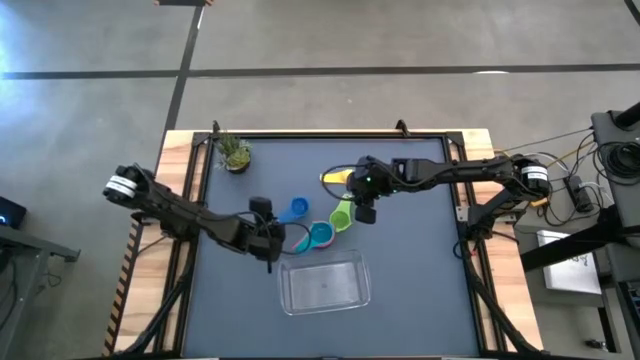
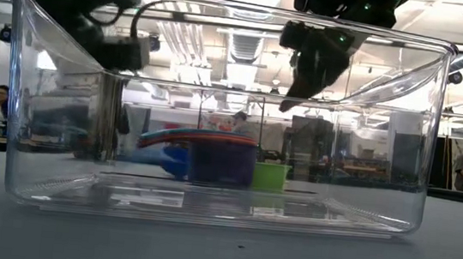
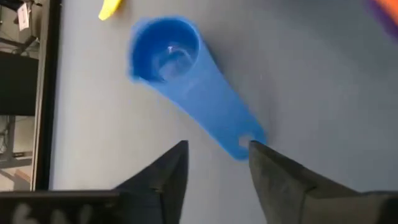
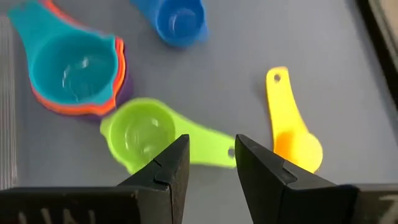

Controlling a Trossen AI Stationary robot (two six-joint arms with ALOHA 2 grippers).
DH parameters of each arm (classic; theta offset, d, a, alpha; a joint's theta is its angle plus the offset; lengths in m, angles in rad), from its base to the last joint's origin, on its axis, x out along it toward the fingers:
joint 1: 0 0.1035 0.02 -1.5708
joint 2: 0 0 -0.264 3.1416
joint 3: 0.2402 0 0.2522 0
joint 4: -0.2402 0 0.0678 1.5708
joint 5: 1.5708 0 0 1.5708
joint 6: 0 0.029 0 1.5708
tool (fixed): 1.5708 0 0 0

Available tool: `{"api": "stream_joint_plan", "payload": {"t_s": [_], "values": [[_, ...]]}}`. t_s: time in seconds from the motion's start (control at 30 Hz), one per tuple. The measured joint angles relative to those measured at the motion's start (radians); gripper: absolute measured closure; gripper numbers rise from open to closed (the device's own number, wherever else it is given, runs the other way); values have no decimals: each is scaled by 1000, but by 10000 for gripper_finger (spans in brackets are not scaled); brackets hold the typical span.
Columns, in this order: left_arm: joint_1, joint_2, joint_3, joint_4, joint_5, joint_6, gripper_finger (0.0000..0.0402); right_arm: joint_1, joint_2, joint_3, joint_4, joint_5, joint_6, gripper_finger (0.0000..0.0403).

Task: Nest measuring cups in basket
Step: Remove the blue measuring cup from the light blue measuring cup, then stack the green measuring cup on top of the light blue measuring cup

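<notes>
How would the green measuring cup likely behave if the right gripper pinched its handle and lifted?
The green measuring cup looks like thin moulded plastic, so probably stiff and light. Its handle is flat and glossy, so it may slip or pivot bowl-down between the right gripper's narrow fingers. It sits upright on a flat base, so it would likely slide rather than roll if nudged.

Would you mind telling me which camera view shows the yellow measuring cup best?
The right wrist view: the yellow measuring cup lies whole on the table, handle hole visible. The high view shows it partly hidden by the right arm; the left wrist view catches only an end at the edge; the low view does not show it.
</notes>
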Motion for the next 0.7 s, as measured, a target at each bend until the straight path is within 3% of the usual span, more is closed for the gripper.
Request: {"api": "stream_joint_plan", "payload": {"t_s": [0.17, 0.33, 0.57, 0.7], "values": [[-6, -72, 28, -62, -10, -50, 207, 0, 0, -20, -60, 1, 23, 282], [-6, -194, 20, -15, -65, -74, 197, 0, 0, -109, 22, -6, 114, 278], [-5, -345, -53, 220, -123, -25, 208, -17, 0, -274, 309, -10, 302, 280], [-5, -396, -96, 367, -123, 33, 214, -18, 0, -299, 347, -12, 342, 274]]}}
